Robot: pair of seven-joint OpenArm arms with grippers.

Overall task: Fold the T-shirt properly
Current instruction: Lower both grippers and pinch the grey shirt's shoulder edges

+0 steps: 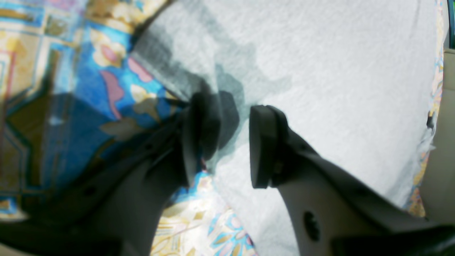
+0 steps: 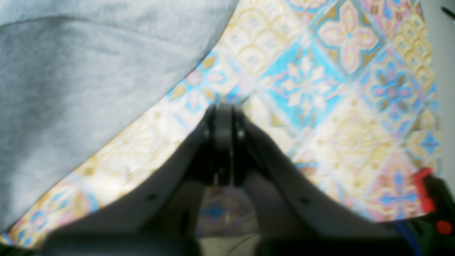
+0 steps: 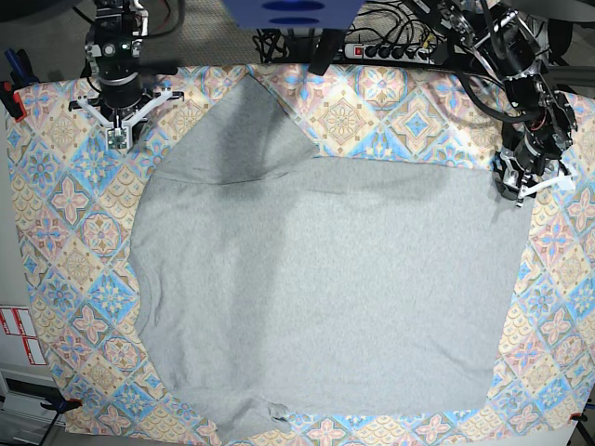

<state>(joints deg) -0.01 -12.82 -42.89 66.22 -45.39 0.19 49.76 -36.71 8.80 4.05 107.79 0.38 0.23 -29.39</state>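
The light grey T-shirt [image 3: 316,297] lies spread flat over the diamond-patterned tablecloth [image 3: 74,232], with one part reaching toward the back left [image 3: 246,121]. At the shirt's back right corner, my left gripper [image 3: 514,189] hangs low. In the left wrist view this gripper [image 1: 227,142] is open, its fingers [image 1: 263,145] apart over the edge of the T-shirt [image 1: 320,71], and cloth shows in the gap. My right gripper [image 3: 118,139] is over bare tablecloth at the back left, clear of the shirt. Its fingertips [image 2: 224,113] are shut on nothing, with the T-shirt [image 2: 71,89] off to one side.
A power strip and cables [image 3: 390,46] run along the back edge. A red clamp [image 3: 11,93] grips the tablecloth's left edge, and red-and-white labels [image 3: 19,334] sit on the left border. The tablecloth [image 2: 320,106] frames the shirt on all sides.
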